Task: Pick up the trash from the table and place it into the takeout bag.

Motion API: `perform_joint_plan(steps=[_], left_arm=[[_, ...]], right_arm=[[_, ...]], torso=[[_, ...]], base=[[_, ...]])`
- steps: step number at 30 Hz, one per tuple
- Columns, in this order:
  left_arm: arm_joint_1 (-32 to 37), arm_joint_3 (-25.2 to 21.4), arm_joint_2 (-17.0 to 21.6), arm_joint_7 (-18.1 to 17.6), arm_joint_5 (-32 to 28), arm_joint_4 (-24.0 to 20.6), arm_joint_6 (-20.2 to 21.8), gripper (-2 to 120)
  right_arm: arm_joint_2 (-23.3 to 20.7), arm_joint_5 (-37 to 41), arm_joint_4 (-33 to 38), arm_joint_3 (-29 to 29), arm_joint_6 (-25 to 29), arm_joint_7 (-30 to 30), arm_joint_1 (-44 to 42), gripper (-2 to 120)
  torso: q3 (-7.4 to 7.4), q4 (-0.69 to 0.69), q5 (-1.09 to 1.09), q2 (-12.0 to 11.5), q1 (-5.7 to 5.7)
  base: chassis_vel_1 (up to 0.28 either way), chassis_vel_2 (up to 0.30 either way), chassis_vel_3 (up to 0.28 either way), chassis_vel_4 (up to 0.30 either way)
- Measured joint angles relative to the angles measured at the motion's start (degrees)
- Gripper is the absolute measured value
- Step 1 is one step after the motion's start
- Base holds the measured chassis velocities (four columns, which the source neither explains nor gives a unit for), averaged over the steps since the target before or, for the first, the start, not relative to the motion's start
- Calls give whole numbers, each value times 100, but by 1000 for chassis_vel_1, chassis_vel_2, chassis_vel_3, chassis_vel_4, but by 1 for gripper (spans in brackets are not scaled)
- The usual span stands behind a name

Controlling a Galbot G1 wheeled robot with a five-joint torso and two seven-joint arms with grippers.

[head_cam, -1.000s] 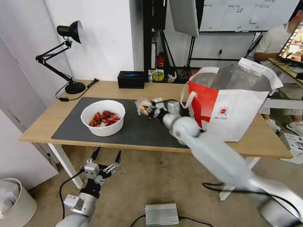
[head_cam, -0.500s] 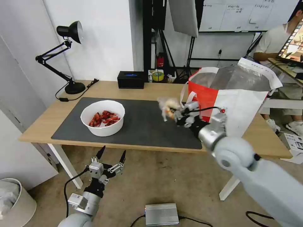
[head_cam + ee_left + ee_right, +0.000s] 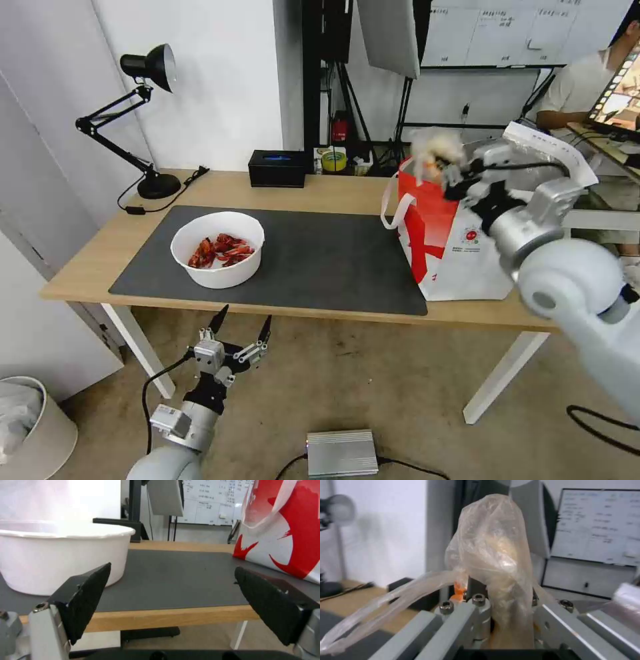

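Above the light wood table (image 3: 320, 190), the small clear bag with bun (image 3: 433, 150) is clamped in the right gripper (image 3: 455, 175), over the takeout bag (image 3: 467, 247). Before the table's front edge hangs the left gripper (image 3: 241, 327), fingers wide, near the white bowl (image 3: 217, 249).

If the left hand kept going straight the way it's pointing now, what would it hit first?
Possibly the white bowl. The left hand is open, before the table, a little above its top and aimed level over the edge, with the white bowl beyond on the mat. Depth is unclear.
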Motion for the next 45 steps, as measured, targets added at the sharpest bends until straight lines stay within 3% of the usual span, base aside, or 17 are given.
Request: perform_joint_plan(steps=[7,10,18,19,27,33,35,45], left_arm=[[-21,0,-2,0,-1,4,-2,100],[-9,-9,-4,8,9,13,-15,100],[-9,-31,22,8,9,6,-22,100],[-10,-32,20,9,9,7,-29,100],[-40,-39,33,9,2,29,-53,100],[-87,-31,52,9,-16,36,-53,100],[-88,-28,53,9,-17,36,-53,100],[-106,-14,81,9,-29,27,-46,100]], right_arm=[[-90,282,-396,-12,-88,110,341,5],[-64,648,-804,-60,-455,532,549,5],[11,1718,-958,-126,-1218,1410,862,5],[12,2144,-989,-158,-1458,1731,1014,5],[-13,2869,-991,-191,-1814,2442,1233,6],[-32,3256,-941,-194,-1911,2887,1326,30],[-42,3259,-932,-194,-1911,2898,1326,33],[-120,3222,-907,-211,-1876,2840,1309,73]], torso=[[0,0,-1,0,1],[0,-1,-1,0,1],[0,0,-1,0,1],[0,0,-1,0,1],[0,0,-1,0,1],[0,0,-2,0,1],[0,0,-1,0,1],[0,-1,-1,0,0]], base=[[0,0,0,0],[0,0,0,0],[0,0,0,0],[0,0,0,0],[0,0,0,0],[0,0,0,0],[0,0,0,0],[0,0,0,0]])
